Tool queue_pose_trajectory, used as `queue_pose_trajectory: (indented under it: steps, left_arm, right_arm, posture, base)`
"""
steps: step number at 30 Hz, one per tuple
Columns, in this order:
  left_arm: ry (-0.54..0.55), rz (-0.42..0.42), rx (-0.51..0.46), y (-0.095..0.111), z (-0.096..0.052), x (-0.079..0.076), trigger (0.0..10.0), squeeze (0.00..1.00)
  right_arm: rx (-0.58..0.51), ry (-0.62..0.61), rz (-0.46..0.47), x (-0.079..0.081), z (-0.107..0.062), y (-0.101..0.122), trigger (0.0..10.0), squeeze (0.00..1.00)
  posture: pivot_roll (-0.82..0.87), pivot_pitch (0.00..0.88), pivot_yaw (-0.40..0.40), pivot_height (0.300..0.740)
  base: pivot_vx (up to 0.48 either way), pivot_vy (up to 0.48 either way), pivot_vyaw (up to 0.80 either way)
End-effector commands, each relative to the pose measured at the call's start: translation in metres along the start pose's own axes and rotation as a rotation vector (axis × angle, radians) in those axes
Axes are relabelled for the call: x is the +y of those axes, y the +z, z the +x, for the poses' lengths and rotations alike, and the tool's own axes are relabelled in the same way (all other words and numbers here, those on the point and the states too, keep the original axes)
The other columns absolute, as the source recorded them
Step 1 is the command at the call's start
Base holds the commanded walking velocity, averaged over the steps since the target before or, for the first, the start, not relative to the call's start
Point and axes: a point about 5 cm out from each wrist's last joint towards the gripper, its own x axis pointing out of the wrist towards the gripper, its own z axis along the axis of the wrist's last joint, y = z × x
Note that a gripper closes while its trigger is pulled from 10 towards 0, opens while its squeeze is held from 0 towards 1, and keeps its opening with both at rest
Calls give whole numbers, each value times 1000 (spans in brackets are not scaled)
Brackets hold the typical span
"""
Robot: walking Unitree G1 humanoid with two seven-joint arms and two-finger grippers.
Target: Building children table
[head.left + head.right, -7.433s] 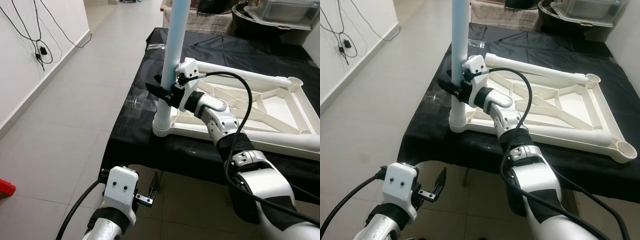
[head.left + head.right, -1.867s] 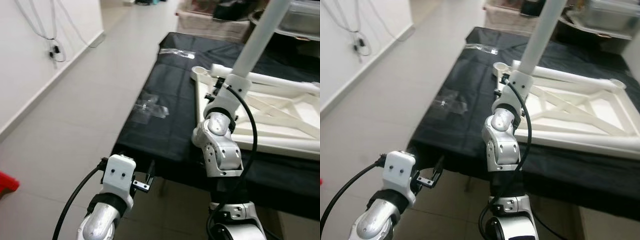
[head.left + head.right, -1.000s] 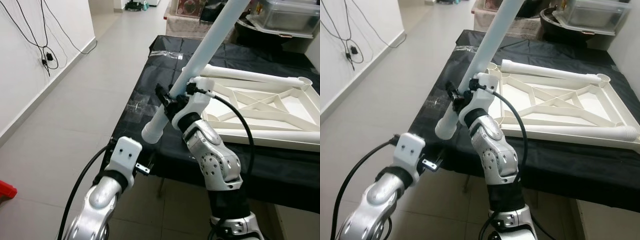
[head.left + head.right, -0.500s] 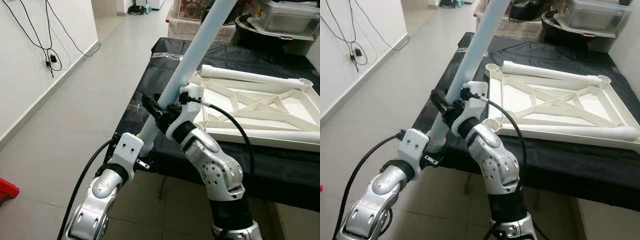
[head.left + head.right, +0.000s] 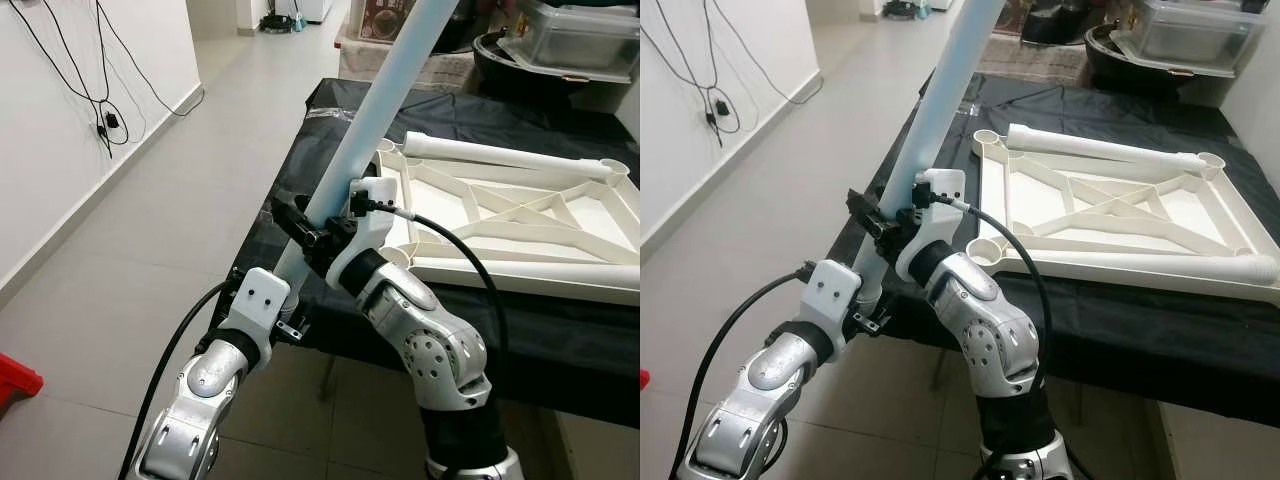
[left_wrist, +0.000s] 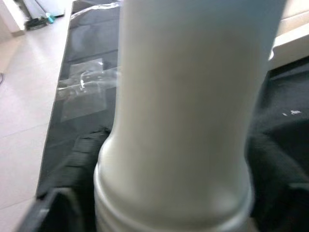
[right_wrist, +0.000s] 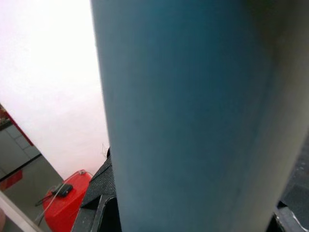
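Both grippers on table leg

Pale blue table leg tilted, upper end leaning away toward the room, lower end just off the near-left corner of the black-draped tabletop. Right gripper clamped round it. Left gripper at the leg's lower end (jaws hidden). White table frame lies flat, underside up.
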Motion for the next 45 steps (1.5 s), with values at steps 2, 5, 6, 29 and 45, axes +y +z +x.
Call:
queue_pose_trajectory:
  steps: [2,5,6,29,45]
  left_arm:
    - [-23,-3,0,-4,0,-5,0,0]
    - [-28,-4,-6,-4,-1,-6,0,0]
    - [-30,-3,-8,-4,-2,-6,0,0]
    - [-367,-208,91,-18,-48,-20,10000,0]
    - [-461,-245,110,-17,-59,-29,10000,0]
  right_arm:
    - [3,32,5,6,-2,0,10000,0]
    - [10,38,-3,7,-3,-1,10000,0]
    - [12,40,-8,8,-3,-2,10000,0]
    - [175,308,-69,-26,-18,0,10000,0]
    - [319,594,56,-10,-38,-8,10000,0]
  posture:
    - [24,85,-42,740]
    - [24,85,-43,740]
    - [24,85,-41,740]
    - [36,69,-42,740]
    - [33,55,-45,740]
  base:
    - [0,0,0]
    - [0,0,0]
    - [0,0,0]
    - [0,0,0]
    - [0,0,0]
